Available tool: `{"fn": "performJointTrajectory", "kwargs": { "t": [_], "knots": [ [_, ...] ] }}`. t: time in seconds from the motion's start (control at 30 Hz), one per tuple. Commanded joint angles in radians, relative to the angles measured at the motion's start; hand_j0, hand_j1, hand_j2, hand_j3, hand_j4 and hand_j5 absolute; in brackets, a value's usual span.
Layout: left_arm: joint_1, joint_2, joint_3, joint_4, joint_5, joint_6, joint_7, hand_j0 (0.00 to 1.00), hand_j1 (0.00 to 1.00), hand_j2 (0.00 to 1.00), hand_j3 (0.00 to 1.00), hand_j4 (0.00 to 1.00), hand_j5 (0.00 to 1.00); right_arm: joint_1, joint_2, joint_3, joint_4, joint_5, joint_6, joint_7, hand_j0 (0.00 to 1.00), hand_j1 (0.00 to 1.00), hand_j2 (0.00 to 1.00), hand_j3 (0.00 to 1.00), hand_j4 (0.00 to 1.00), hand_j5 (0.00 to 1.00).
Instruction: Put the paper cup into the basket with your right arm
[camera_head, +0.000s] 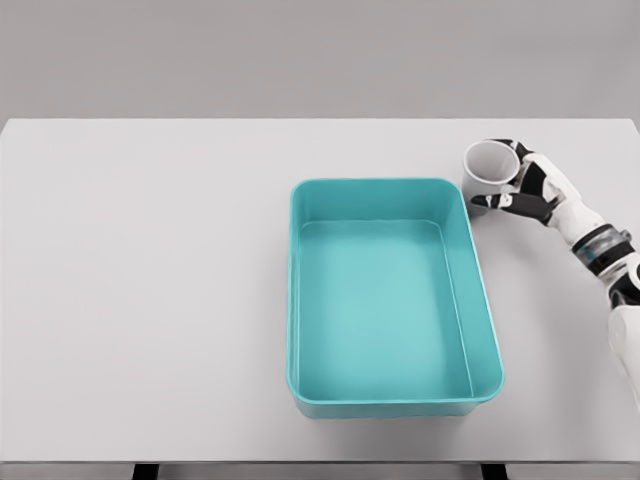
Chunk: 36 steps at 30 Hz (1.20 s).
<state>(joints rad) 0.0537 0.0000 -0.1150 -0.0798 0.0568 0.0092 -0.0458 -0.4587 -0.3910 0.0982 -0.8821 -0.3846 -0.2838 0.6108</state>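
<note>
Your right hand (520, 185) is wrapped around the paper cup (490, 165), fingers curled on its far and near sides, so the cup sits in the grasp just beyond the basket's (480, 300) upper right corner — outside it, mouth tilted toward the camera. I can't tell whether the cup has left the desk (150, 280) or rests on it. The risk from here is the teal rim right beside your hand: carry the cup across too low and it clips that wall, twisting loose. Paper also crushes easily — squeeze harder and it may buckle and slip. The left arm is not in view.
</note>
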Motion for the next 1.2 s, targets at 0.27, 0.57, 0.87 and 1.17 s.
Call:
{"fn": "performJointTrajectory", "kwargs": {
  "t": [0.27, 0.57, 0.87, 1.17],
  "knots": [
    [0.000, 0.000, 0.000, 0.000, 0.000, 0.000, 0.000, 1.00, 1.00, 1.00, 1.00, 1.00, 1.00, 0.021, -0.051, -0.009, -0.106, -0.002, -0.037, 0.000, 0.59, 0.59, 0.59, 0.59, 0.59, 0.59],
    [0.000, 0.000, 0.000, 0.000, 0.000, 0.000, 0.000, 1.00, 1.00, 1.00, 1.00, 1.00, 1.00, 0.106, -0.115, -0.028, -0.212, -0.002, -0.138, 0.000, 0.59, 0.59, 0.59, 0.59, 0.59, 0.59],
    [0.000, 0.000, 0.000, 0.000, 0.000, 0.000, 0.000, 1.00, 1.00, 1.00, 1.00, 1.00, 1.00, 0.173, -0.150, -0.055, -0.368, -0.002, -0.186, 0.000, 0.59, 0.59, 0.59, 0.59, 0.59, 0.59],
    [0.000, 0.000, 0.000, 0.002, 0.000, 0.000, 0.000, 1.00, 1.00, 1.00, 1.00, 1.00, 1.00, 0.213, -0.164, -0.055, -0.535, 0.000, -0.195, 0.000, 0.59, 0.59, 0.59, 0.59, 0.59, 0.59]
  ]
}}
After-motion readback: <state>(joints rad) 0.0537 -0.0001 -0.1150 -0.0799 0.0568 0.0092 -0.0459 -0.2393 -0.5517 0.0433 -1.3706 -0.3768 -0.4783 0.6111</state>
